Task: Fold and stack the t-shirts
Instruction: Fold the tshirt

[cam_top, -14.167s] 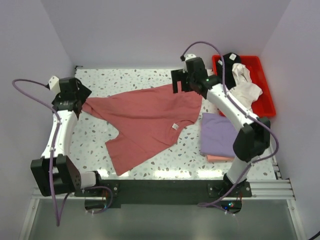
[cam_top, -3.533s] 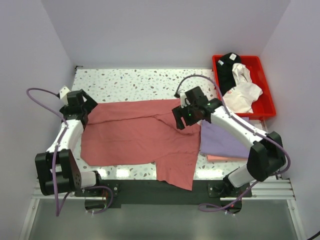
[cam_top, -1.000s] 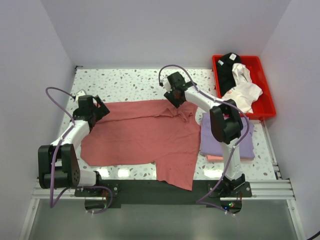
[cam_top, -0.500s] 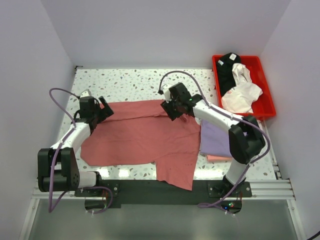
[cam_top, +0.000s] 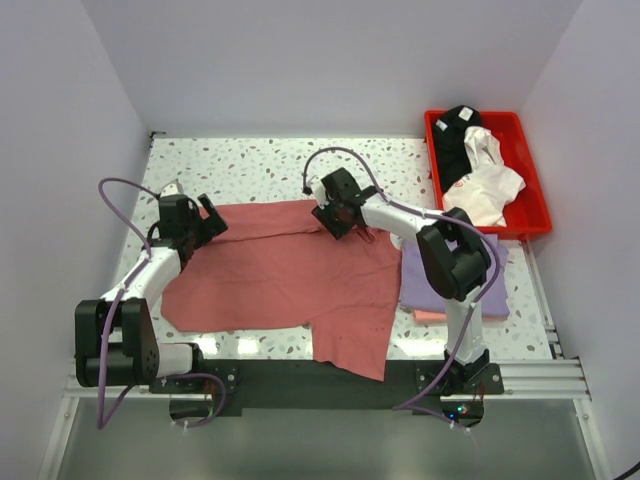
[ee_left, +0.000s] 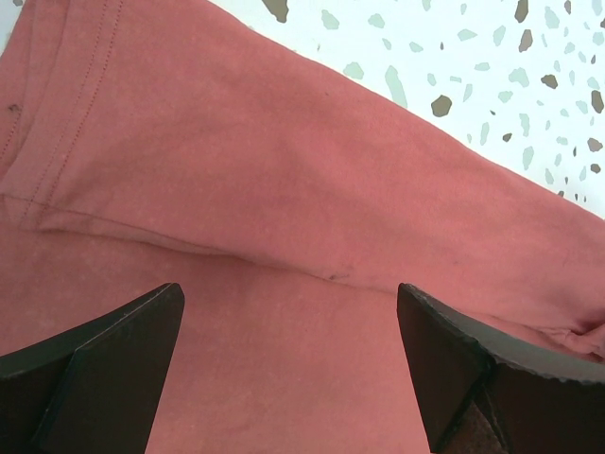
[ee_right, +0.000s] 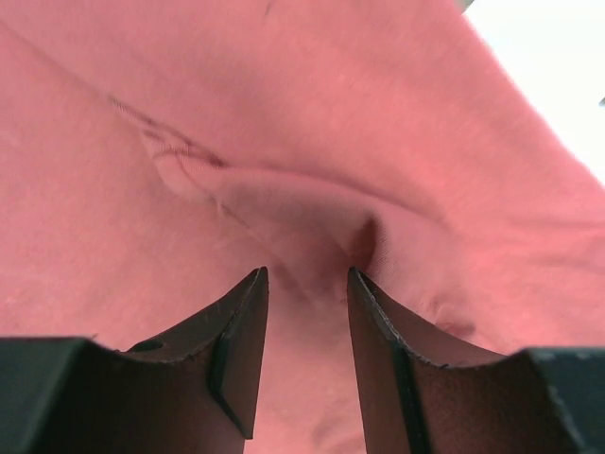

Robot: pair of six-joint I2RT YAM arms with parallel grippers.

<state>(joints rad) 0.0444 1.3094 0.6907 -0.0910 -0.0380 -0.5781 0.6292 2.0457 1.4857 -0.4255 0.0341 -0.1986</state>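
Note:
The dusty red t-shirt (cam_top: 280, 270) lies spread flat across the table's middle, one part hanging over the near edge. My left gripper (cam_top: 205, 222) hovers over its far left corner. In the left wrist view that gripper (ee_left: 288, 293) stands wide open above a folded band of red cloth (ee_left: 284, 170), holding nothing. My right gripper (cam_top: 330, 218) is down on the shirt's far edge. Its jaws (ee_right: 307, 274) are narrowed, with a gap, around a puckered ridge of cloth (ee_right: 312, 222). A folded lavender t-shirt (cam_top: 440, 270) lies on a pale pink one (cam_top: 430, 316) at the right.
A red tray (cam_top: 528, 150) at the back right holds a white t-shirt (cam_top: 485, 185) and a black one (cam_top: 458, 130). Speckled tabletop (cam_top: 260, 165) shows behind the red shirt. Walls close in the back and both sides.
My right gripper has come down onto the shirt's far edge and its jaws have narrowed around a pucker of cloth. The left gripper moved slightly right and stays open.

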